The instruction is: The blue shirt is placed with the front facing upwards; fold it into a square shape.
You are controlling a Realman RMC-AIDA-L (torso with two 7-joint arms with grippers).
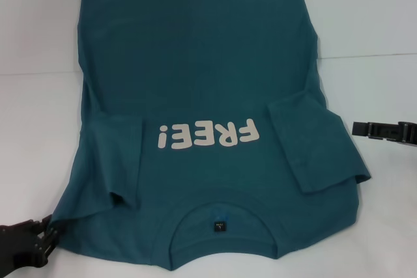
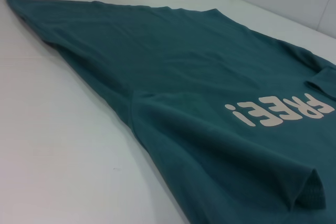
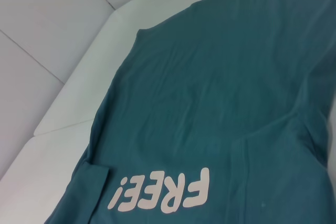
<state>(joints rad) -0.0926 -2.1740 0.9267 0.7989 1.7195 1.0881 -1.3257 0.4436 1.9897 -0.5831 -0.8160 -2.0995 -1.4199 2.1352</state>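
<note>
L gripper [image 1: 45, 231] sits at the near shoulder corner of the blue shirt [image 1: 202, 63] — seemingly pinching the fabric, can't tell for sure. Shirt lies front-up on the white table [image 1: 39, 115], both sleeves folded inward. R gripper [image 1: 362, 129] hovers just beyond the far sleeve, apart from it — its jaw state unclear.

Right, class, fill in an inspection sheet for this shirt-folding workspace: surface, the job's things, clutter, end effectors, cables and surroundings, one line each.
Surface: white table, bare around the shirt.
Job's things: blue shirt lies front up, collar nearest the robot, "FREE!" lettering showing; both sleeves are folded in over the body, and the small neck label is visible.
Clutter: nothing seen.
End effectors: left end effector sits at the shirt's near left shoulder corner; right end effector sits to the right of the shirt, apart from the folded sleeve.
Cables: nothing seen.
Surroundings: white panelled wall behind the table.
</note>
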